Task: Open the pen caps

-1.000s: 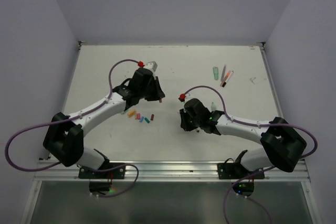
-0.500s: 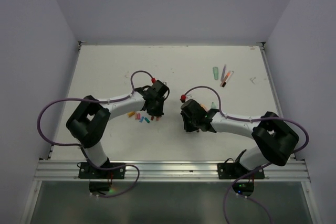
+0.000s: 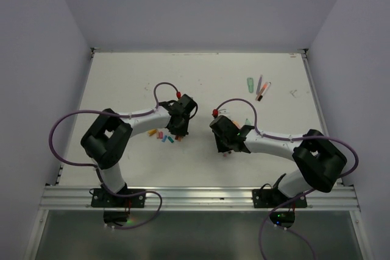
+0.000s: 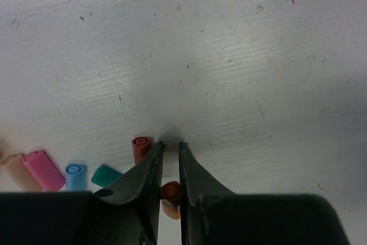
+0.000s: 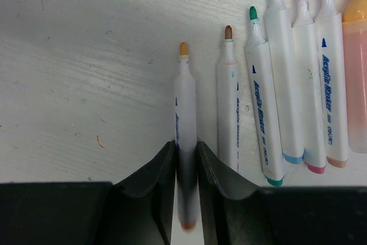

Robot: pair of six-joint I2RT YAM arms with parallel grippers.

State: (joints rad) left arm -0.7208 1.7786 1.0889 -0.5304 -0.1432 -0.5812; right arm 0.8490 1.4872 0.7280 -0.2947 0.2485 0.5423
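In the left wrist view my left gripper (image 4: 171,144) is shut on a small brown-orange pen cap (image 4: 170,190), held deep between the jaws just above the table. Loose pen caps lie to its left: dark red (image 4: 140,146), green (image 4: 106,175), blue (image 4: 74,175) and pink (image 4: 43,167). From above, the left gripper (image 3: 178,133) hangs beside that cap cluster (image 3: 163,137). My right gripper (image 5: 186,144) is opening around a white orange-tipped pen (image 5: 184,96) with its tip bare. It lies parallel to a row of uncapped pens (image 5: 261,107). The right gripper (image 3: 226,149) is low at table centre.
An orange highlighter (image 5: 356,73) lies at the right end of the pen row. A mint highlighter (image 3: 250,83) and two thin pens (image 3: 261,88) lie at the far right of the white table (image 3: 201,71). White walls close the table's sides and back.
My left arm has folded back, bringing its gripper from the far left-centre down beside the cap cluster. My right gripper has shifted slightly to the right.
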